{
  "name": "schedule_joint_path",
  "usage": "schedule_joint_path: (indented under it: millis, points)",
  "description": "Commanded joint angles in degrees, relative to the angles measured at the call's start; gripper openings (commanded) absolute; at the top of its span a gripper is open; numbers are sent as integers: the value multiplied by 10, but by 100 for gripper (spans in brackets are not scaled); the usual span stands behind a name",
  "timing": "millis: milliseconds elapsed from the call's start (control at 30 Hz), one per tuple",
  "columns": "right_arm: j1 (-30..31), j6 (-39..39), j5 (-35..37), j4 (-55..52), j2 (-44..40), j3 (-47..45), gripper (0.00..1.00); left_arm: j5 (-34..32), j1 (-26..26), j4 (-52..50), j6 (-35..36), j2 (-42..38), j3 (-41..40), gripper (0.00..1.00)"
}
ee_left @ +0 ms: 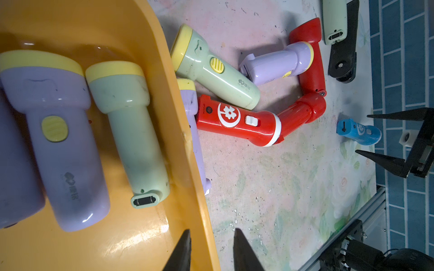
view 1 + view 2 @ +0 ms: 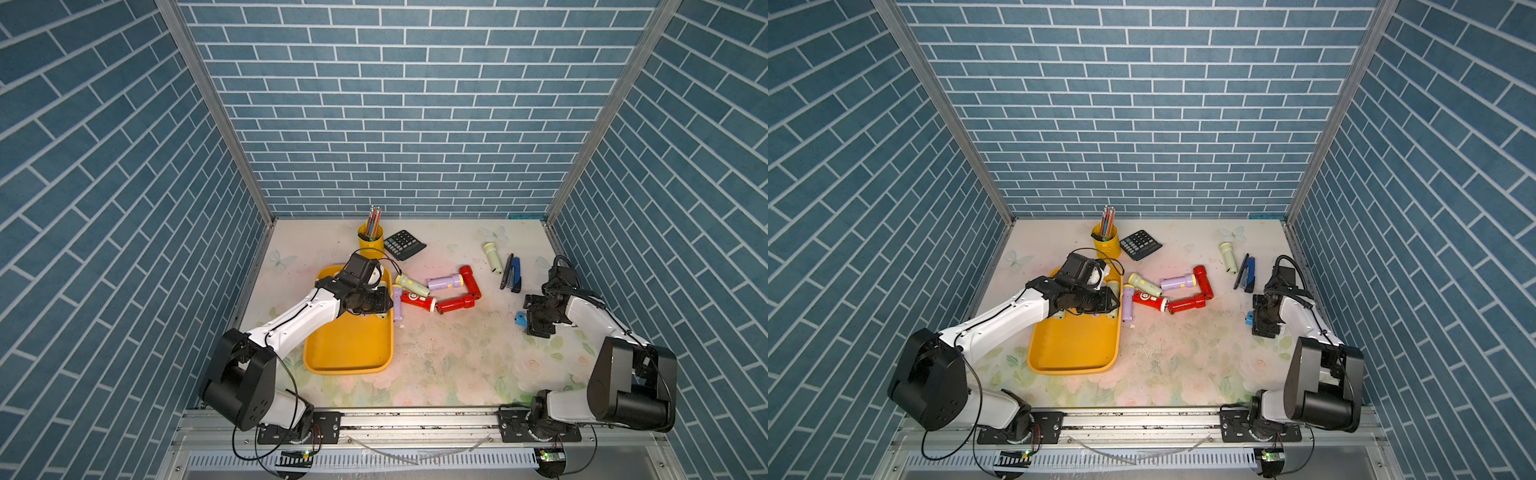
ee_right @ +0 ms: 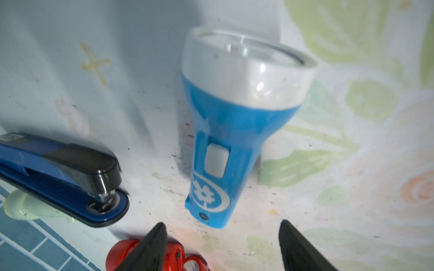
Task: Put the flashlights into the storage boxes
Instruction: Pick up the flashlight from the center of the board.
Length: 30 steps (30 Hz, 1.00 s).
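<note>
Lilac flashlight (image 1: 189, 101) — half-hidden behind tray rim (image 1: 169, 93)

This is a robotics lab's test booth, dressed up as a desk. The walls (image 2: 399, 104) are papered in printed blue brick between bare aluminium posts (image 2: 216, 116), and the table (image 2: 457, 365) wears a floral cloth. At 6 o'clock an aluminium rail (image 2: 415, 419) carries a left arm (image 2: 299, 320) and a right arm (image 2: 590, 316), with loose cables (image 2: 235, 436) and lit circuit boards (image 2: 550, 457) beneath. A pencil cup (image 2: 371, 243) and calculator (image 2: 404, 245) at 12 o'clock, a stapler (image 2: 513, 274) at 2 and scattered flashlights (image 2: 444, 282) look like props.
</note>
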Motion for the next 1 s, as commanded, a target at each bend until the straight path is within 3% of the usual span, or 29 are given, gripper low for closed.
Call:
schedule_joint_path:
  millis: [0, 400, 967]
  points:
    - [-15, 44, 21, 9, 17, -12, 77, 3, -3, -3, 8, 9, 2, 32]
    - [-25, 14, 0, 42, 92, 20, 72, 5, -3, -3, 5, 37, 20, 32]
    - [-11, 10, -6, 72, 83, -1, 45, 10, -5, -5, 5, 59, 42, 32]
